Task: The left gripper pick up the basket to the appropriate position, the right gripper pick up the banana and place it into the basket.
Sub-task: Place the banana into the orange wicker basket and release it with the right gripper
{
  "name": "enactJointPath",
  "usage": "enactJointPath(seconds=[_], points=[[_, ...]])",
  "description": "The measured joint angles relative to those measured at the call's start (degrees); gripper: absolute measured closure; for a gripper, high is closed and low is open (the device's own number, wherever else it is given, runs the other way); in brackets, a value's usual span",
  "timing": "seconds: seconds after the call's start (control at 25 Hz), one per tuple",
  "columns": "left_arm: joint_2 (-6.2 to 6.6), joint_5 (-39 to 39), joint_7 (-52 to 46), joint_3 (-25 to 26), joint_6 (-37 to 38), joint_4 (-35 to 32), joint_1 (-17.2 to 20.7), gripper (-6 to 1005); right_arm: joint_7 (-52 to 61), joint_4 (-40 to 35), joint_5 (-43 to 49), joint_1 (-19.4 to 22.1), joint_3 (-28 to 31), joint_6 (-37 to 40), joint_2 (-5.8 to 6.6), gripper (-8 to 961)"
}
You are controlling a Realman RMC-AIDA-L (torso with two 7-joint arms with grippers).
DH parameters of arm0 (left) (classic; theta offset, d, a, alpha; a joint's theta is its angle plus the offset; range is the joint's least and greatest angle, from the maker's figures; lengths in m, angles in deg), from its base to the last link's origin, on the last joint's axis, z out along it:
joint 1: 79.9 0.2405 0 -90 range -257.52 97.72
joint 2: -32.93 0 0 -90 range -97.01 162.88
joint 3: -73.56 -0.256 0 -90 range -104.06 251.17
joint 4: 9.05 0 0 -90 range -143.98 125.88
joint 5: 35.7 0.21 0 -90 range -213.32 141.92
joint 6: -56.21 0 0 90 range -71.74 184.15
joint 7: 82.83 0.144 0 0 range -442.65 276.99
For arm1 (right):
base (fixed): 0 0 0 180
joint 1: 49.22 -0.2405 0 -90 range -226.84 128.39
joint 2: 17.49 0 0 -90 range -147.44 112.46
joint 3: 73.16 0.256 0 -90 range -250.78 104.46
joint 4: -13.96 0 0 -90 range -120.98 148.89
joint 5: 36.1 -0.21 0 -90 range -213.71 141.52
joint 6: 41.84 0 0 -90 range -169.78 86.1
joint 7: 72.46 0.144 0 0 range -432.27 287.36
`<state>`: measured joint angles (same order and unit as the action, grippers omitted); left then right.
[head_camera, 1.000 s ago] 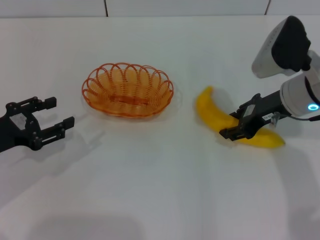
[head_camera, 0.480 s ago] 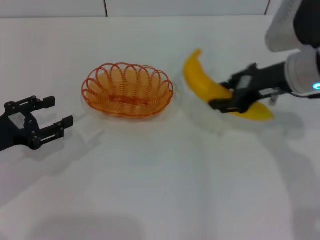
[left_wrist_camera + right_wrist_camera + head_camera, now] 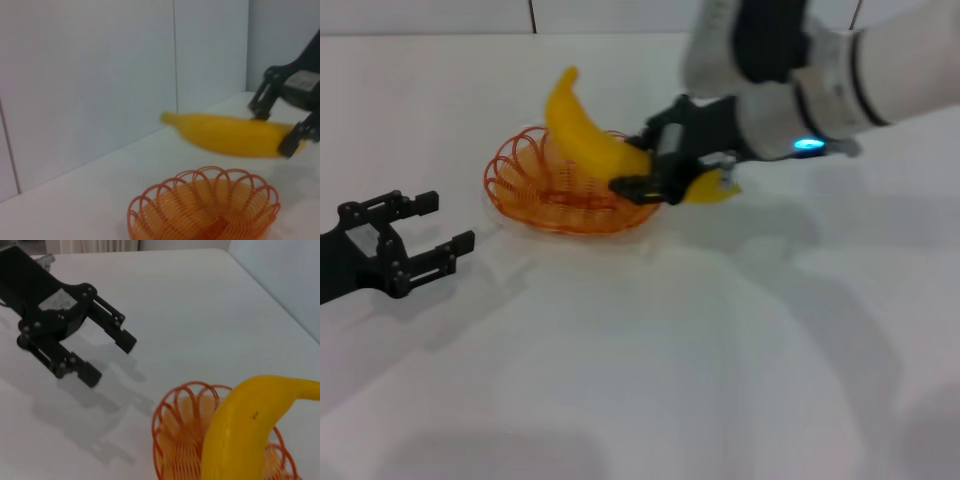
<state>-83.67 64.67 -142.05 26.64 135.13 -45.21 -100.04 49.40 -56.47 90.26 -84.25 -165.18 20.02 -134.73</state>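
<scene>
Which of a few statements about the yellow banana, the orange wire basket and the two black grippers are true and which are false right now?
1. The right gripper is shut on the smooth yellow curved banana. True.
2. The banana lies flat on the white table beside the basket. False: it is held in the air over the shallow orange looped-wire basket, as the left wrist view shows.
3. The left gripper is open and apart from the basket. True.
4. The left gripper holds the basket by its rim. False: it holds nothing, and the basket sits on the table.
5. The basket already holds fruit. False: its inside looks empty.
</scene>
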Motion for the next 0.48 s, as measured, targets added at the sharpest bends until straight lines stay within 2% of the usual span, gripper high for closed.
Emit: enactJointPath(seconds=[0.32,0.48], points=[[0.02,-0.1,1.5,0.0,0.0,2.7,-1.7,311,3.2,9.5,0.0,-6.9,-8.0,-10.5,-0.19,437],[0.07,-0.2,1.5,0.0,-0.1,2.8,-1.9,311,3.8,10.7,-0.1,-7.5,-10.9,-13.6,-0.2,431]])
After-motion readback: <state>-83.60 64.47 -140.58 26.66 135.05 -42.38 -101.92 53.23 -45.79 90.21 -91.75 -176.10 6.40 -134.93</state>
